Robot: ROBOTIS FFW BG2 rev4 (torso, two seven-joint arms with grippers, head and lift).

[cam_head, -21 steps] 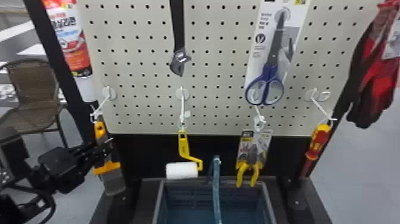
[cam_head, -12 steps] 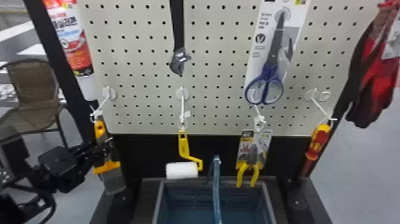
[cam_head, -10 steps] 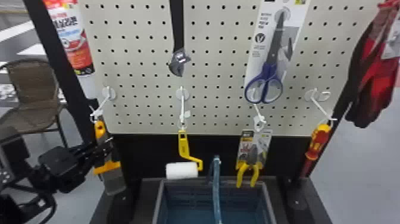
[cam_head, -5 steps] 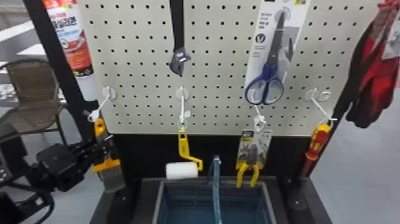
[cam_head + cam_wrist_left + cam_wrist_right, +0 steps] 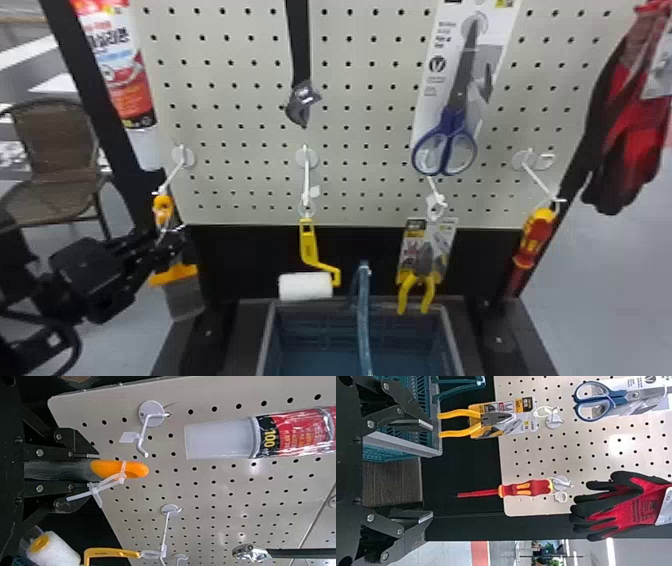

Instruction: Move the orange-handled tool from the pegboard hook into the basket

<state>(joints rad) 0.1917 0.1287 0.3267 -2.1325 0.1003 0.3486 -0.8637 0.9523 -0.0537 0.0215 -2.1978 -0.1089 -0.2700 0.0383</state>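
Orange-handled tool (image 5: pixel 107 467), clamped in the left claw (image 5: pixel 94 470), should clear the hook (image 5: pixel 145 432) fully before swinging toward the basket (image 5: pixel 451 335).

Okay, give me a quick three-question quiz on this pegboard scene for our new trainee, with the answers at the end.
1. True or false: the blue-handled scissors hang above the yellow-handled pliers.
2. The handle of the paint roller is: A) red B) blue C) yellow
3. Which tool sits between the fingers of the left end effector?

Key: 1. True. 2. C. 3. The orange-handled tool.
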